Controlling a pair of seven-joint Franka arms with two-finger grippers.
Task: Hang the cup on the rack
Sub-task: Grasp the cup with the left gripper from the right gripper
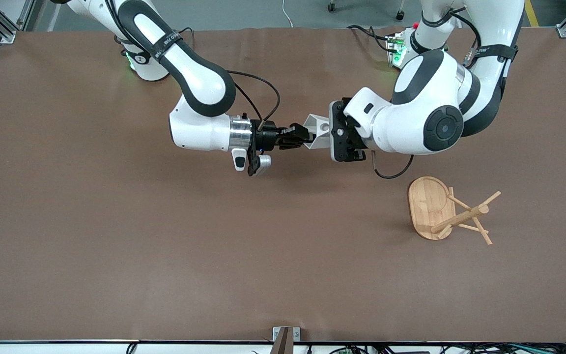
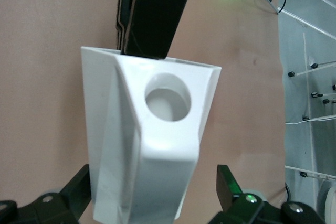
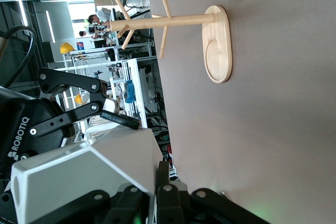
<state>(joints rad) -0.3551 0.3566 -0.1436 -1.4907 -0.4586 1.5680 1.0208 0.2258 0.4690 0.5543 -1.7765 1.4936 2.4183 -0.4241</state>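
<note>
The white faceted cup (image 1: pixel 318 131) hangs in the air over the middle of the table, lying sideways between both grippers. My right gripper (image 1: pixel 300 136) is shut on the cup's rim wall, one finger inside the mouth, as the right wrist view (image 3: pixel 163 178) shows. My left gripper (image 1: pixel 333 132) is open around the cup's narrow base (image 2: pixel 152 182); one finger (image 2: pixel 229 183) stands apart from it. The cup's round hole (image 2: pixel 167 98) faces the left wrist camera. The bamboo rack (image 1: pixel 452 216) stands upright toward the left arm's end, nearer the front camera, and also shows in the right wrist view (image 3: pixel 173 20).
The rack's oval base (image 1: pixel 425 204) rests on the brown table (image 1: pixel 165 246). Its thin pegs (image 1: pixel 484 201) point outward from the post. Cables trail from both wrists over the table.
</note>
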